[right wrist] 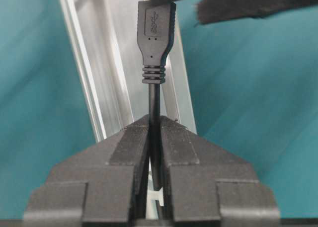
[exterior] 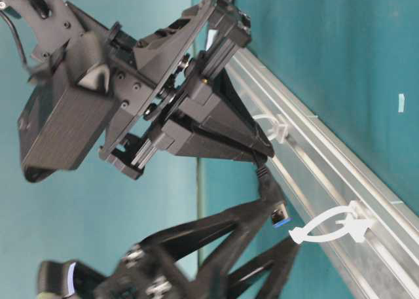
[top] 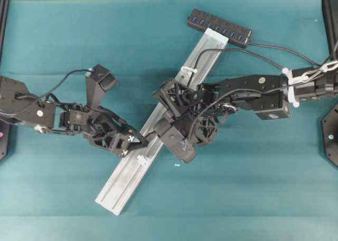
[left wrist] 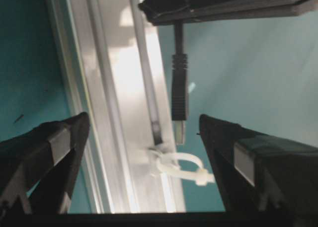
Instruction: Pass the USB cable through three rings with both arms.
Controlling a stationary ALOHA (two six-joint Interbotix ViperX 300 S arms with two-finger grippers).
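The USB cable (right wrist: 154, 113) is pinched just behind its plug (left wrist: 179, 95) by the clenched right gripper (right wrist: 154, 132), plug pointing at the nearest ring (left wrist: 181, 168) on the rail (top: 132, 164). The left gripper (left wrist: 141, 137) is released, its 2 fingers (left wrist: 54, 152) spread on either side of the plug and touching nothing. To thread well, I judge the right arm should hold the plug in line with that loop while the left waits beyond it. No containers are in view.
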